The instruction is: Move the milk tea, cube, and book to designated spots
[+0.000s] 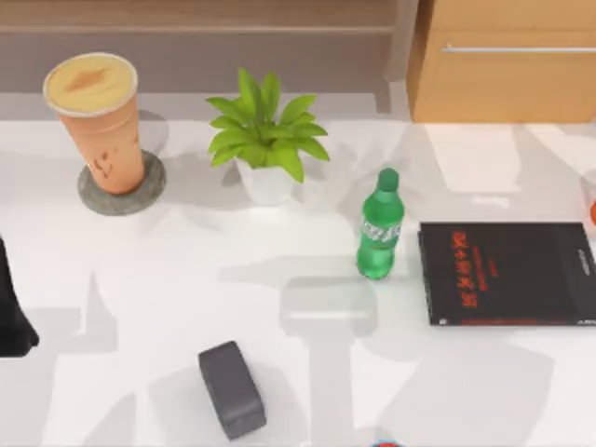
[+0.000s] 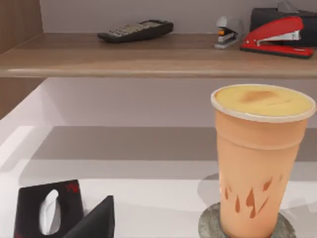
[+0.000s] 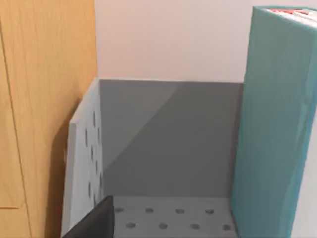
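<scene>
The milk tea point(image 1: 101, 121), an orange-brown cup with a creamy top, stands upright on the round grey coaster point(image 1: 149, 191) at the table's far left; the left wrist view shows the cup point(image 2: 260, 158) on the coaster point(image 2: 208, 225) too. My left gripper point(image 2: 94, 220) sits back from the cup, and its arm point(image 1: 11, 312) is at the table's left edge. The teal book point(image 3: 275, 124) stands upright inside a grey perforated holder point(image 3: 84, 153), with my right gripper point(image 3: 94, 223) low beside it and apart from it. The thin black book point(image 1: 507, 272) with red characters lies at the right. The cube is out of view.
A potted plant point(image 1: 265, 140) and a green bottle point(image 1: 379, 228) stand mid-table. A dark grey block point(image 1: 231, 389) lies near the front. A small red-blue sliver point(image 1: 386, 442) shows at the front edge. A wooden cabinet point(image 1: 503, 60) is at the back right, and a shelf point(image 2: 158, 54) holds a stapler.
</scene>
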Robot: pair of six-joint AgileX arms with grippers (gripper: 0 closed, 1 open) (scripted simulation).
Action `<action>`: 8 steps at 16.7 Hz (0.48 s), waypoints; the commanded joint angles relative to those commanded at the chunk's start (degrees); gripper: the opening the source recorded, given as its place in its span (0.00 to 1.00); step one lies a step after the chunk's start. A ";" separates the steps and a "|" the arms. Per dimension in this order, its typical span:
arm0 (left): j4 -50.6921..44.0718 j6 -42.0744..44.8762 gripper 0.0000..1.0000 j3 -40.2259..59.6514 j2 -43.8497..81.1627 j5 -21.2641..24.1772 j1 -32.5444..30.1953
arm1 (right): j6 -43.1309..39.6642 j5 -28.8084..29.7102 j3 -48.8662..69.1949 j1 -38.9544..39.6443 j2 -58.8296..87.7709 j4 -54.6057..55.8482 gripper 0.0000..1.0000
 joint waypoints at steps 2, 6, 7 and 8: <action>0.00 0.00 1.00 0.00 0.00 0.00 0.00 | 0.09 -1.68 5.47 -1.67 8.02 2.29 1.00; 0.00 0.00 1.00 0.00 0.00 0.00 0.00 | 0.30 -3.68 11.78 -3.60 16.75 5.09 1.00; 0.00 0.00 1.00 0.00 0.00 0.00 0.00 | 0.32 -3.84 12.26 -3.75 17.40 5.31 1.00; 0.00 0.00 1.00 0.00 0.00 0.00 0.00 | 0.33 -3.85 12.32 -3.76 17.48 5.34 1.00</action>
